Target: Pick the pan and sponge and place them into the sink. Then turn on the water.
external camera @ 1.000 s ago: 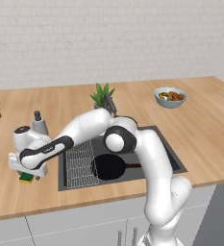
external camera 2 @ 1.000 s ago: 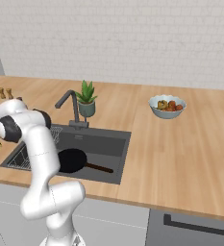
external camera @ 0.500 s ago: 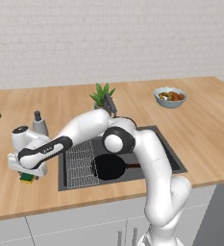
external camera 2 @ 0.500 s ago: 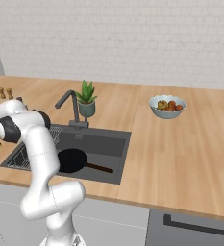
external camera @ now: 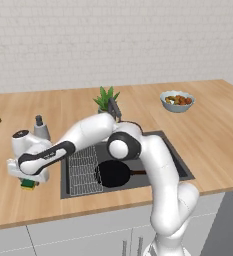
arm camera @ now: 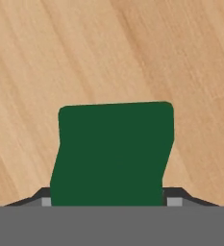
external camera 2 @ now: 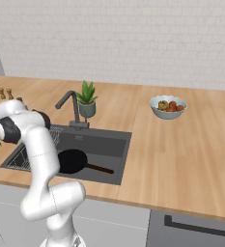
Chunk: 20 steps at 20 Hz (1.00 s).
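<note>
Green fills the space between the two dark finger tips in the hand view: the sponge (arm camera: 112, 153) sits squarely between them on the wooden tabletop (arm camera: 132, 53). The tips flank its near corners, but whether they press on it or merely stand beside it cannot be told, so the tool (arm camera: 108, 202) is neither confirmed clenched nor released.

The left base view shows what the hand view lacks: the tool (external camera: 29, 179) is lowered over the sponge (external camera: 28, 184), whose yellow layer shows beneath the green top, on the tabletop (external camera: 18, 210). Most of the sponge is covered by the hand there. A grey dispenser bottle (external camera: 40, 129) stands just behind the tool. To the tool's side, beyond the wire rack (external camera: 83, 170), the pan (external camera: 115, 173) lies in the sink (external camera: 175, 162), partly hidden by the arm.

The right base view gives most of the pan (external camera 2: 71, 160) and its whole handle, plus the faucet (external camera 2: 70, 108) and the plant (external camera 2: 87, 99) behind the sink (external camera 2: 111, 144). The tool is cut off at that frame's edge. A bowl (external camera 2: 167, 106) of food stands well apart.
</note>
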Motion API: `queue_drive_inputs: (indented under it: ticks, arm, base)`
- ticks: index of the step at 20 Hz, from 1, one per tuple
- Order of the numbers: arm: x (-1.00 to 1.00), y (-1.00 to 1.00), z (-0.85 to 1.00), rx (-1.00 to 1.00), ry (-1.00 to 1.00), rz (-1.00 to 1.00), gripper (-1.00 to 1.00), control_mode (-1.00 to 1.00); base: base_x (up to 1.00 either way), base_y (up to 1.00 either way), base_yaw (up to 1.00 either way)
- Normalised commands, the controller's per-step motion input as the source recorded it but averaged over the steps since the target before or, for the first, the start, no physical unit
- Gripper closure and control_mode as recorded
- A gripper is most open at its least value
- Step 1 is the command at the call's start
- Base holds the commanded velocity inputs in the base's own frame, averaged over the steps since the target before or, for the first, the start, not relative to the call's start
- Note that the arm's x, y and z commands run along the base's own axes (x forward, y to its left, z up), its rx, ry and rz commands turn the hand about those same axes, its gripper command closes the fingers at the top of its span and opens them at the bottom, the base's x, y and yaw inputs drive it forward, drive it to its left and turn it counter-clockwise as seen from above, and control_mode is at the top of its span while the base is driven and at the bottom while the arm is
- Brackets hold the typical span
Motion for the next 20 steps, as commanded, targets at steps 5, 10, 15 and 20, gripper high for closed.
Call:
queue_drive_inputs:
  ticks: [5,10,15,20]
  arm:
    - [-0.26,-0.74,0.62,0.18,-0.13,0.24,1.00,-1.00]
    - [-0.22,-0.81,0.89,0.18,-0.03,0.15,1.00,-1.00]
    - [-0.37,-0.90,0.60,0.13,-0.04,0.10,1.00,-1.00]
    - [-0.24,-0.46,0.13,0.03,-0.02,0.07,1.00,-1.00]
  base:
    - [0.00,0.00,0.00]
    - [0.00,0.00,0.00]
    - [0.00,0.00,0.00]
    - [0.00,0.00,0.00]
